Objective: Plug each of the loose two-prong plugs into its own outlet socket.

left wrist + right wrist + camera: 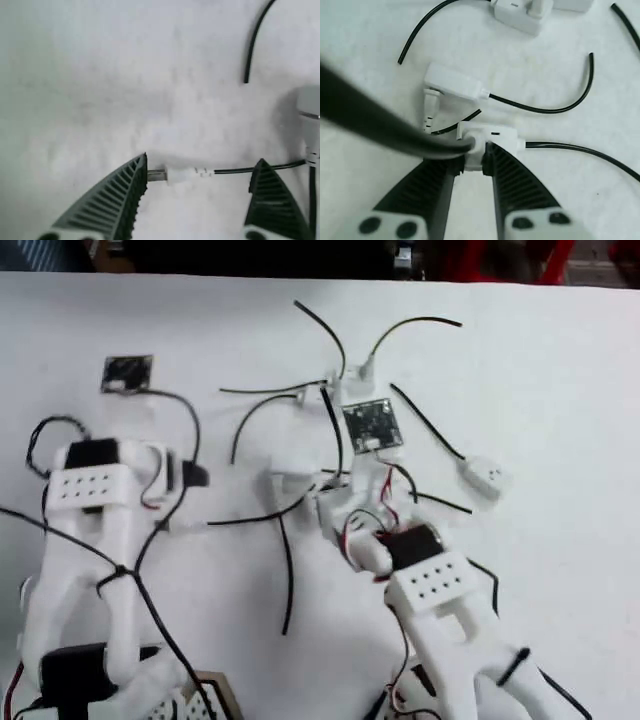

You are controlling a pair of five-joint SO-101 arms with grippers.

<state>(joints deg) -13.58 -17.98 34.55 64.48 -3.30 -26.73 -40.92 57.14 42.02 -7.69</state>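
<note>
The left gripper [202,167] stands spread wide. Its two black, ribbed, wedge-shaped fingers [122,192] flank a small white moulded two-prong plug [184,175]. The plug lies flat on the matte white table [100,90], with its dull metal prongs just beside one fingertip. Its thin black cord [232,171] runs off towards the other finger.

The right gripper [475,157] has the same ribbed fingers, pressed together on a white blocky plastic cord end [492,136]. I cannot tell whether this piece is a plug or a socket. A slim black lead leaves its side.

In the high view that gripper [335,502] is near the table's centre. A white outlet socket, a plug [454,84] already pushed into it, lies at about 10 o'clock from it.

Farther out, at 1 o'clock from the right gripper, is a dark square speckled plate [372,425]. A white rounded oblong block [485,476] with a black cord lies at 4 o'clock from the plate. Two more white cord ends lie at its 10 o'clock [295,398] and 12 o'clock [360,368], their glossy cords curling. A second dark square plate [127,373] lies at 1 o'clock from the left arm's white perforated housing [90,485].
</note>
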